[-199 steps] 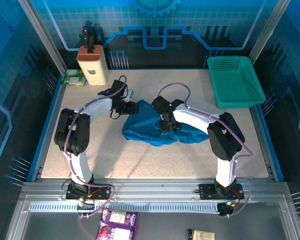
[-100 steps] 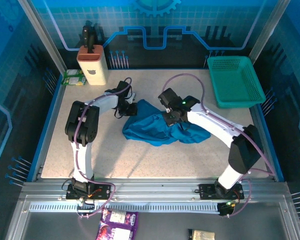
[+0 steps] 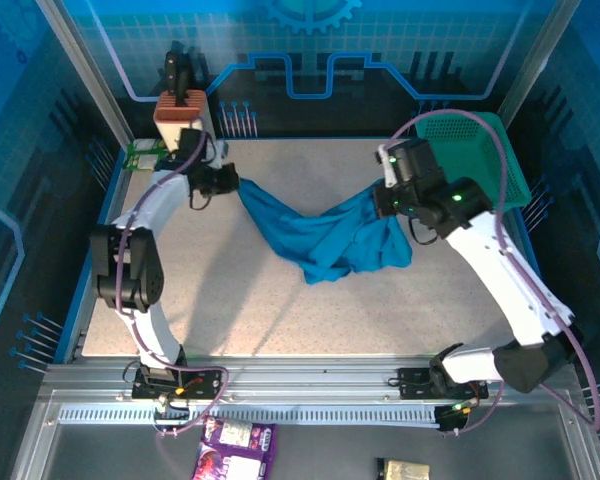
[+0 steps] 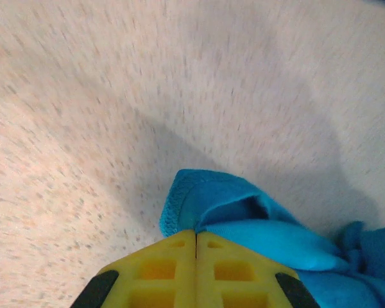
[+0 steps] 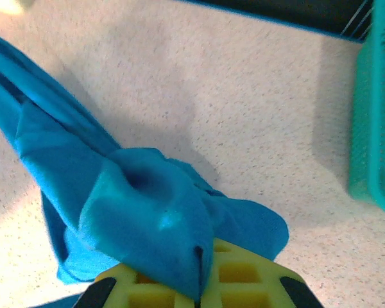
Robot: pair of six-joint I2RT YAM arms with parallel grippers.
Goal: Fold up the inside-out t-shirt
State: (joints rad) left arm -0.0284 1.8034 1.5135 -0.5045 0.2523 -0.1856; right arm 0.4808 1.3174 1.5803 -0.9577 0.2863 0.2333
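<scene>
The left gripper (image 4: 196,239) has its yellow fingers pressed tight together, and they pinch a little bit of the hem of the blue t-shirt (image 3: 325,235). The right gripper (image 5: 199,253) is closed on the t-shirt too, with a fat lump of cloth flopping over its fingers.

Seen from above, the left gripper sits at about 10 o'clock on the table (image 3: 280,310) and the right gripper at about 2 o'clock. The t-shirt hangs between them like a droopy rope, and its low middle rests on the table near the center.

What could go wrong? The left gripper has only a tiny bite of hem (just the edge), so a harder pull could make the cloth slip out. The green basket (image 3: 480,160) is close by, at 3 o'clock from the right gripper, so that arm could bump it.

The t-shirt looks soft, plain and very bunched up. It is twisted into folds, not flat. I cannot tell where the sleeves or the neck are.
</scene>
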